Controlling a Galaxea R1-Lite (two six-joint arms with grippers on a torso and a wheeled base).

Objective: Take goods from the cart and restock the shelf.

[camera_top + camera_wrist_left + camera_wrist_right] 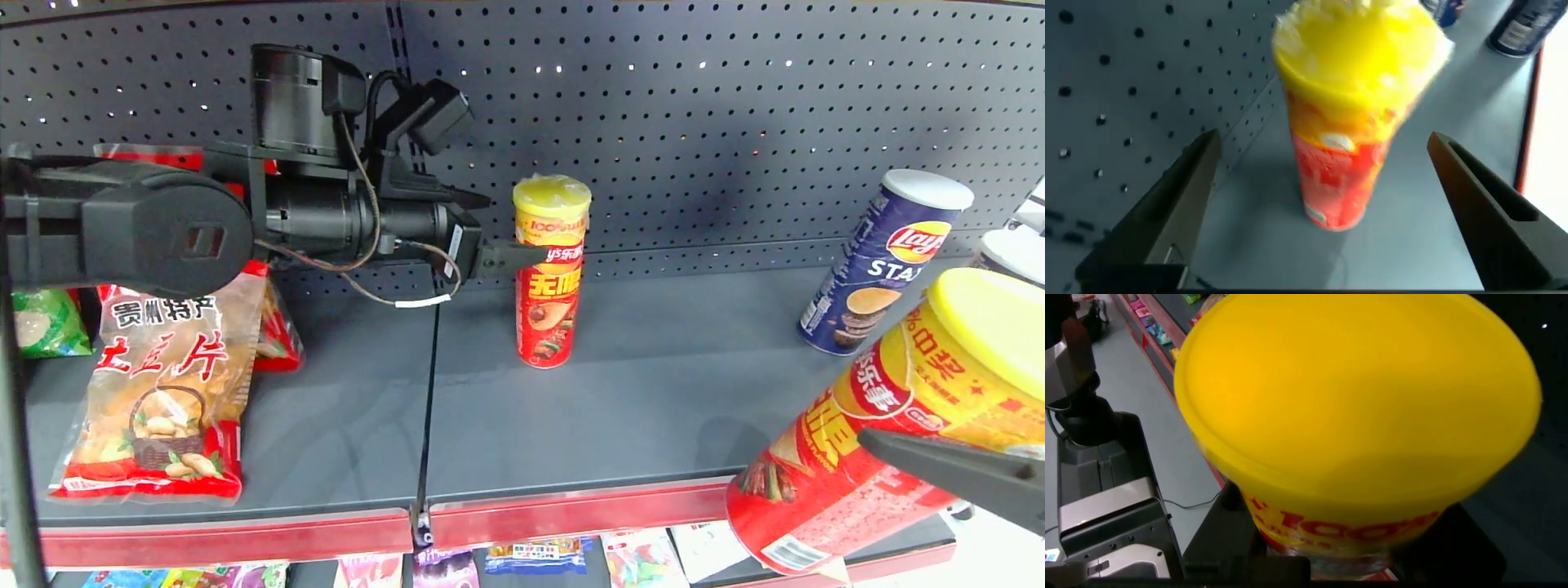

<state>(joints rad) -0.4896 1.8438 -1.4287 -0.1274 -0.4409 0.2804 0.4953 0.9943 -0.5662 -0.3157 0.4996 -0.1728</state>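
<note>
My left pincer (1324, 137) is spread wide apart, level with the upper half of a tall red crisp tube with a yellow plastic lid (549, 273). The tube stands upright between my two dark fingers (1180, 204), and neither of them touches it. Its body is red with a yellow band under the lid, yellow lettering down the side and a picture of food near the base. It stands on the grey shelf board (653, 408), close to the grey perforated back wall (694, 106). My right pincer (1343, 559) is clamped on a second red-and-yellow crisp tube (890, 416), which I hold tilted in the air in front of the shelf's red front edge (571, 510). Its broad yellow lid points up and away from the shelf, and a barcode label sits near its lower end. Beyond my right pincer, on the same board, a dark blue crisp tube with a white lid (886, 261) stands upright. Below my left arm, well apart from the upright tube, lies a clear-and-red bag of potato slices (155, 392), and a green packet (45, 322) sits past it at the far end of the shelf.
</note>
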